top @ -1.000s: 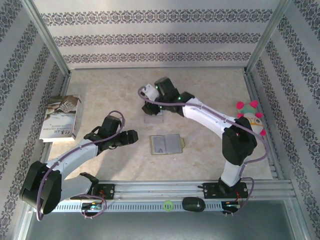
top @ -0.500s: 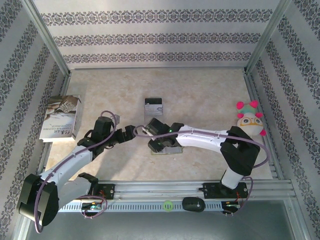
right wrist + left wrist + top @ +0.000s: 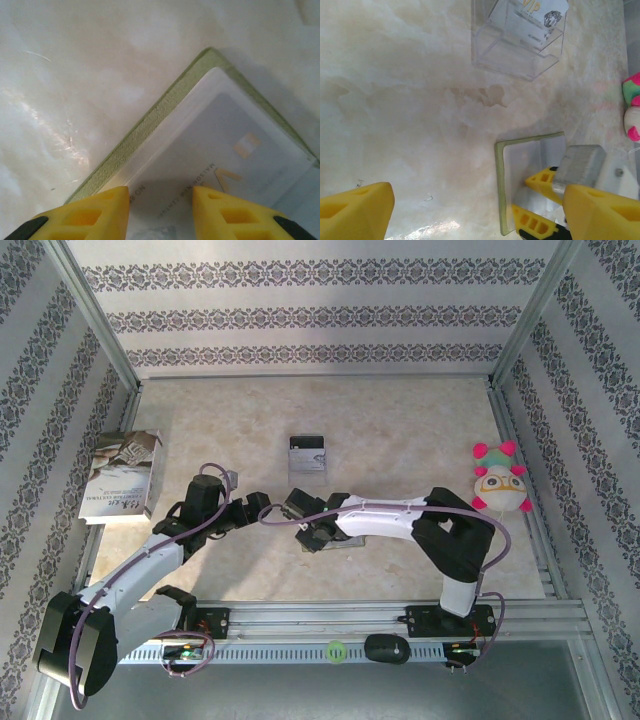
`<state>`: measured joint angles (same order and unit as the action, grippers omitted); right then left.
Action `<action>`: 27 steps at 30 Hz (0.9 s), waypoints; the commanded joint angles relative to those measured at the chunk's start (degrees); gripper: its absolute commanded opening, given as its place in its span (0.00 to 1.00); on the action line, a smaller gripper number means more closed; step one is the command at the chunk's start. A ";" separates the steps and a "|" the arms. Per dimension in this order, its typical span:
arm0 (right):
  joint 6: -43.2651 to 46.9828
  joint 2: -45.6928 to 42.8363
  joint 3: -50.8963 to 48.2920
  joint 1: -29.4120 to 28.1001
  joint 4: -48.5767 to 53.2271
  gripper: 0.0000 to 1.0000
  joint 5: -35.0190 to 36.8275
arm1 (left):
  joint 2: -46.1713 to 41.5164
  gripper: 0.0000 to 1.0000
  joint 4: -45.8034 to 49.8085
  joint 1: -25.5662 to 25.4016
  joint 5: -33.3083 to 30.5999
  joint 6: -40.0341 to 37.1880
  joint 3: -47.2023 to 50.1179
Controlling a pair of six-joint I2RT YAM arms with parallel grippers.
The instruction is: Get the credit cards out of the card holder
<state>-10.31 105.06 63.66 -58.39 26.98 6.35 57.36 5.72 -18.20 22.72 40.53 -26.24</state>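
Work has swung back from the far side of the worktop [image 3: 420, 420] to its middle. A second ago the right tool [image 3: 160, 212] was out at the clear stand [image 3: 515, 55]. A credit card [image 3: 532, 20] now stands there on its own, black band showing from above, so one card is judged to be out and parked. The right arm has since folded in, and its tool hangs low over the open card holder [image 3: 525, 160], which lies flat near the centre of the worktop, well short of the stand. Its yellow fingers [image 3: 90, 215] are partly spread over a corner of the glossy inner face, with nothing gripped between them. Through the clear pocket a second card [image 3: 235, 160] shows, printed and still tucked inside, so the job is only part done. The left tool [image 3: 477, 215] is still close in, just beside the holder's left edge, jaws released wide and empty. It looks well placed to pin the olive cover while the other works the card loose.
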 commanded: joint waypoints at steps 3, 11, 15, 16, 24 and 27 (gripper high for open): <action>0.37 3.50 1.01 -0.59 1.22 0.34 -0.56 | -0.62 0.86 -0.26 0.80 1.08 -0.46 -0.04; -0.42 2.01 -0.69 0.51 -2.73 0.07 -2.33 | 0.59 0.77 -1.74 0.71 2.74 -0.35 1.47; -1.27 -1.50 -2.38 1.72 -8.42 0.00 -5.26 | 3.04 0.66 -4.50 -1.25 2.68 0.41 1.83; -1.72 -2.47 -3.24 2.11 -10.47 0.00 -6.75 | 3.76 0.63 -5.03 -2.32 1.97 0.59 1.68; -6.38 -6.97 -7.91 3.97 -23.53 0.00 -13.17 | 10.35 0.42 -10.27 -7.99 -0.71 2.12 0.69; -7.77 -8.55 -10.51 4.34 -26.90 0.00 -14.03 | 12.92 0.36 -11.39 -10.34 -1.92 2.20 -0.17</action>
<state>-15.38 98.94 55.11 -54.46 6.28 -4.82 68.77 -1.87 -26.74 22.46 42.35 -24.99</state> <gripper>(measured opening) 0.058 0.368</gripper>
